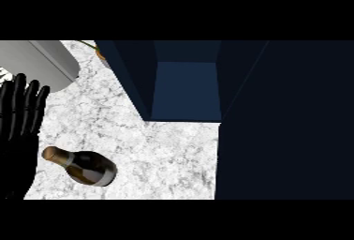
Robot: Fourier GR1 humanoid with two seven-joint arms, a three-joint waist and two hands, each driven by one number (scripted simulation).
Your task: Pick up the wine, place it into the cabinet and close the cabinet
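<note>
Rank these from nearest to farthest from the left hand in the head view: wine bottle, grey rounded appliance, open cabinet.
From the left hand at the view's left edge:
1. Grey rounded appliance, just above the fingertips.
2. Wine bottle, standing on the counter below and right of the hand.
3. Open cabinet, farther right, across the counter.

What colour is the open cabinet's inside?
Dark blue, with a lighter blue floor panel; the cabinet shows in the head view, beyond the wine bottle.

counter point(159, 150): mottled marble | wine bottle point(86, 168): glossy glass (foil-like top) | cabinet point(187, 89): matt blue
</note>
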